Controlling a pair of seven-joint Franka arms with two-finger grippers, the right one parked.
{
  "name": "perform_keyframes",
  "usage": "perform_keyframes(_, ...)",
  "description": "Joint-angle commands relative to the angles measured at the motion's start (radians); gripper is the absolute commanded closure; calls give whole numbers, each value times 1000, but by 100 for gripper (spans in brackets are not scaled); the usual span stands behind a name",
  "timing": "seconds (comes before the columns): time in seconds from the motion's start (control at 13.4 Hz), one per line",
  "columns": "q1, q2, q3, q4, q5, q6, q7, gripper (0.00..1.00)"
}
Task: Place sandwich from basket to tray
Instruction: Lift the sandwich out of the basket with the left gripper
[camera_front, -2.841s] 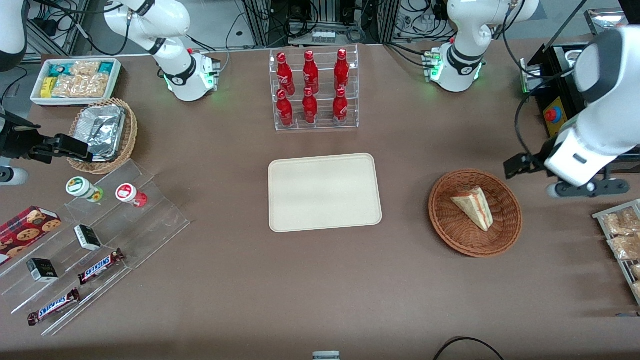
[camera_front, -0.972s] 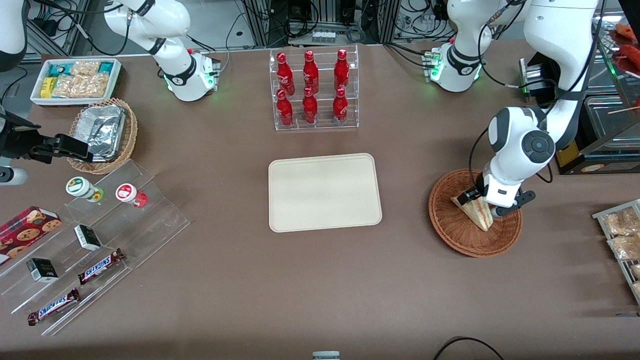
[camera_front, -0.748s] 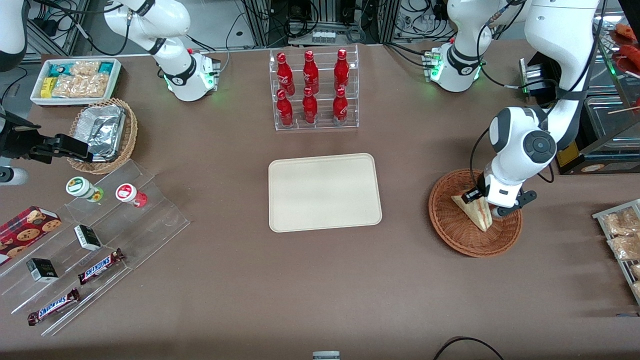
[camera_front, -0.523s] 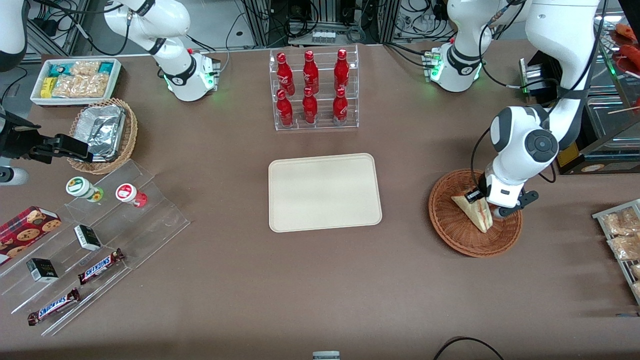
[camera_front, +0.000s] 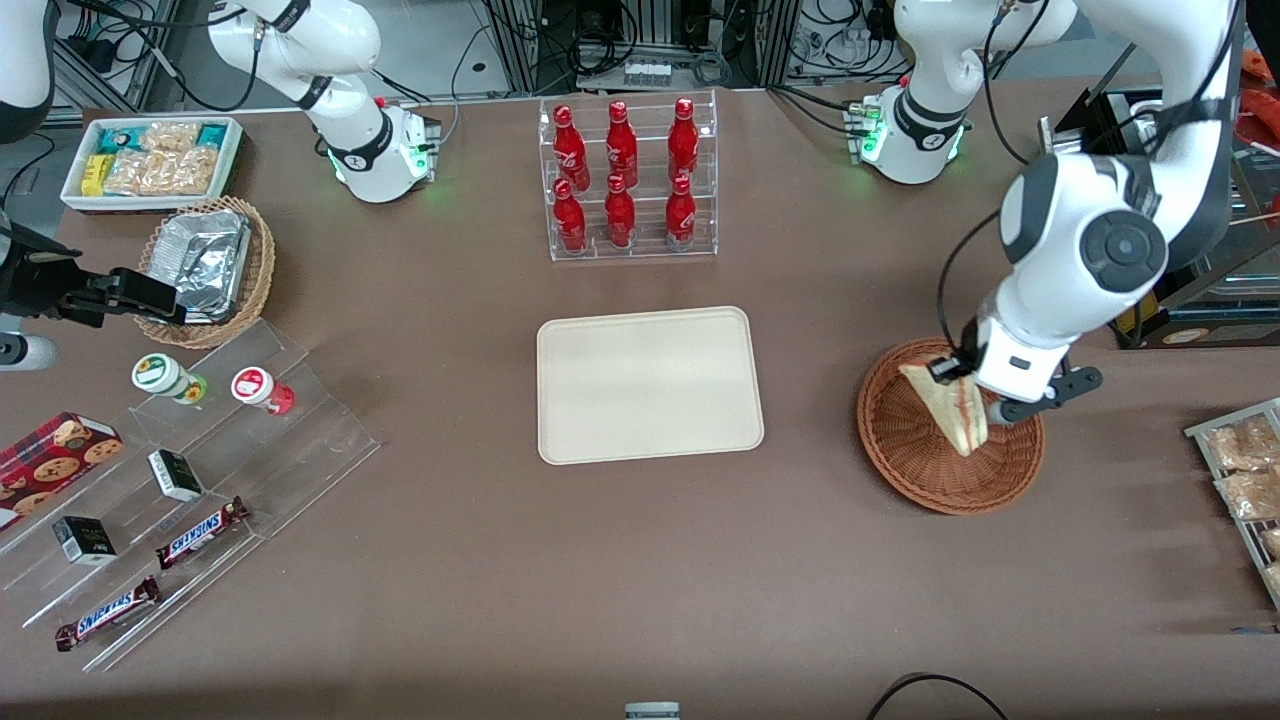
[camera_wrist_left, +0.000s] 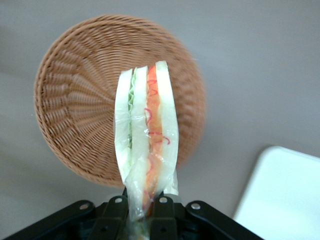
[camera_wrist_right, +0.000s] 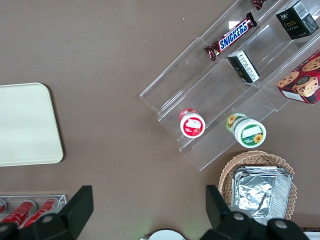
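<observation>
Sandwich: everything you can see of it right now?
The sandwich is a triangular wedge in clear wrap: pale white bread slices with green filling on one side, red-pink on the other. The gripper is shut on one end of it, so it hangs edge-on, lifted clear above the reddish-brown wicker basket, touching nothing else. In the front view it sits over the basket, with the cream tray empty beside.

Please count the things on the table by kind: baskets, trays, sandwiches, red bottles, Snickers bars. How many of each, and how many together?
Baskets: 2, the reddish-brown basket and a lighter basket with a foil container
Trays: 1, the tray
Sandwiches: 1, the sandwich, held above the reddish-brown basket by the tool
Red bottles: 6, in the clear rack
Snickers bars: 2
Total: 12
</observation>
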Motion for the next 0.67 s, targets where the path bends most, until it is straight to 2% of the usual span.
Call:
perform_keyframes(0.0,-122,27,5,110,5,-73,-31,100)
perform_keyframes(0.22,-268,79,5,163,8,-73,-141,100)
perform_keyframes(0.6,-464,269,5,292,5,-64,-161,100)
